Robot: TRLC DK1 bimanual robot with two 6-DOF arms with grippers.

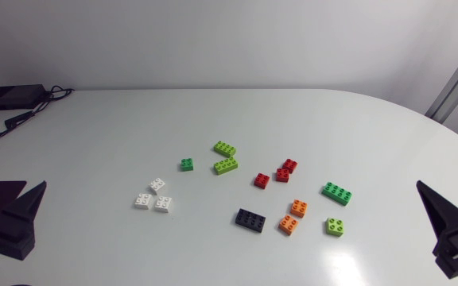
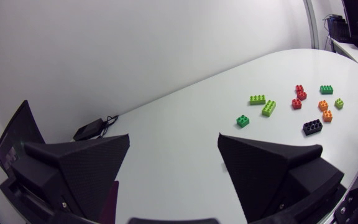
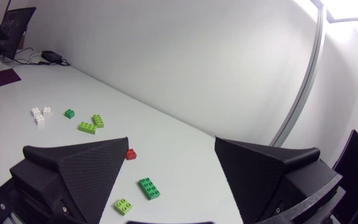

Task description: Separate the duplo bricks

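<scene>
Both arms sit at the table's side edges. My left claw (image 2: 174, 140) is released, fingers wide, with nothing between them. My right claw (image 3: 171, 142) is the same, spread and bare.

Nearest on my left are three white bricks (image 1: 163, 204) in a tight huddle, so close that I can't tell whether any are locked together. They lie ahead of the left claw and in toward the middle, so that arm is the nearer one for them.

On my right, the small lime brick (image 1: 335, 226) sits closest to the right claw. The dark green long brick (image 1: 336, 192) is just beyond it, its long axis slanting across the table. Further in are two orange bricks (image 1: 298, 208) near each other, then the black brick (image 1: 250, 219) lying lengthwise, side to side.

Further out there's a single red brick (image 1: 261, 179) and a red pair (image 1: 282, 175) that look pressed corner to corner. My guess is that pair needs parting, and my right arm is nearer to it. Past them are two lime bricks (image 1: 226, 165) and a small green brick (image 1: 187, 164) on its own.

The table (image 1: 372, 119) is white, smooth and glossy, so I'd expect a nudged brick to skid. At the far left corner is a black box (image 1: 10, 97) with cables, well apart from every brick.
</scene>
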